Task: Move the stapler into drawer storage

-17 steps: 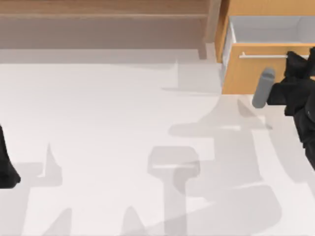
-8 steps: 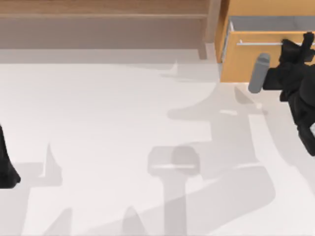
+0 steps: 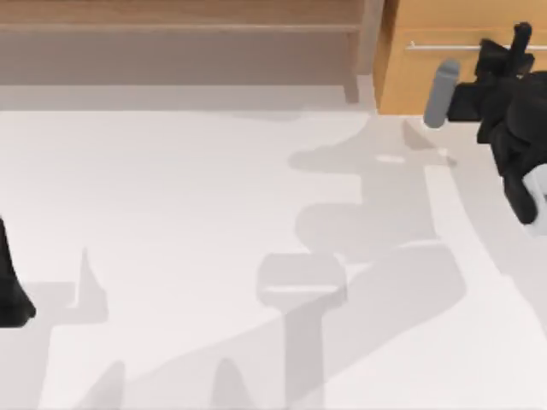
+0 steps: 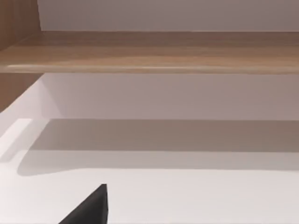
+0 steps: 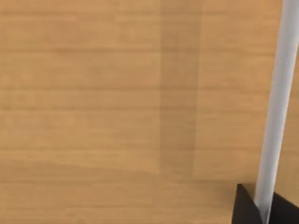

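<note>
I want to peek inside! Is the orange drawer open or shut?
Shut, or nearly. From above, the drawer shows only its wood front and handle, no white inside. The right end effector is at the handle.

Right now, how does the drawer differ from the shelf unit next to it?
Colour: the drawer front is orange-tan; the shelf unit is duller brown. Hardware: the drawer carries a thin silver bar handle; the shelf unit has none. Contact: the right hand is at the drawer's handle, away from the shelf unit; the left arm sits parked at the left edge. Shared: both wood-grained, along the table's far edge.
</note>
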